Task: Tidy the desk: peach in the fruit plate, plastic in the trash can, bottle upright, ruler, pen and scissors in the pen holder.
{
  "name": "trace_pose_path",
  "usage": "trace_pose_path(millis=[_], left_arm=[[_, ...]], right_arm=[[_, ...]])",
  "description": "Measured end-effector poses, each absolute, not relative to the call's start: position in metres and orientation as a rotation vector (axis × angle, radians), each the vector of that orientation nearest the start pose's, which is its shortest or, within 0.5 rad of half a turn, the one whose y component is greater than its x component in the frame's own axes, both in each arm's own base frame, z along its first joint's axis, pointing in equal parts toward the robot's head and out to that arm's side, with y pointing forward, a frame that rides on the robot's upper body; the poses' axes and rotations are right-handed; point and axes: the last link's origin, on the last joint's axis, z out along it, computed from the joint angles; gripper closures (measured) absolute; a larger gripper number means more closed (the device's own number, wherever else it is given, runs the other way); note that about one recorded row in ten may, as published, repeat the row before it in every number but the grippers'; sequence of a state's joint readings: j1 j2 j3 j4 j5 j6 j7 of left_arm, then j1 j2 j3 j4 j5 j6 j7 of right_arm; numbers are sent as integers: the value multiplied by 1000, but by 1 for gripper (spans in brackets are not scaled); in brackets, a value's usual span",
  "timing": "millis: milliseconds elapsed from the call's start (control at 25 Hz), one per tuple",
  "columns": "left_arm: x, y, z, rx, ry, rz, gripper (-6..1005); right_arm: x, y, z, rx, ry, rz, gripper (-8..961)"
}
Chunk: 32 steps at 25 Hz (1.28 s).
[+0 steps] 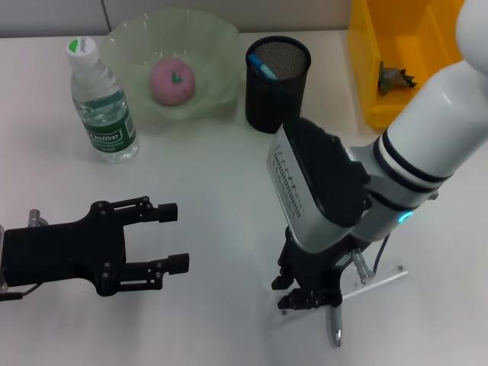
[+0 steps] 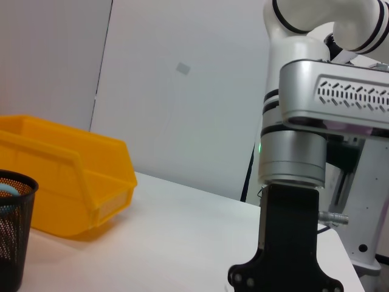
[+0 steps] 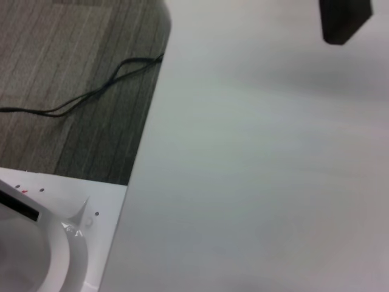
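Nearest the head camera, the right gripper points down at the white desk, low at the front right. Its black fingers sit at the desk surface over a clear ruler that lies flat and slants off to the right; whether they are clamped on it cannot be told. A small metal-looking piece pokes out just below the fingers, too unclear to name.

On the front left the left gripper hovers over bare desk, lying sideways with its two fingers spread apart and nothing between them.

Farther back on the left, a water bottle with a green label and white cap stands upright. Just to its right sits the pale green fruit plate, and the pink peach rests in its middle. Right of the plate stands the black mesh pen holder, with a blue-tipped pen leaning inside it.

At the far right corner sits the yellow bin, with a dark crumpled scrap inside. The left wrist view shows the same bin and pen holder side by side.
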<state>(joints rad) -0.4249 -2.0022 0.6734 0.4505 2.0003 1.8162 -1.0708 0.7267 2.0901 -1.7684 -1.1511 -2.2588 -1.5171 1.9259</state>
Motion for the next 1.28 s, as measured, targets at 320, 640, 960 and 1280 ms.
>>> trace_pose_path(millis=[320,640,960,1280], left_arm=[[-293,258,2,-2862,-455,-911,223],[-293,258,3,-2866,-459,-911,223],[-293,257,2,-2870,-461,-912,223],[-292,256,1,-2872,-465,-917,223]], right_arm=[[136,304,-92,-3254,-230,-617,746],[133,301,-89,-3267,-251,-630,716],[133,301,-82,-3245,-305,-671,470],[135,300,-83,-3241,-365,-702,445]])
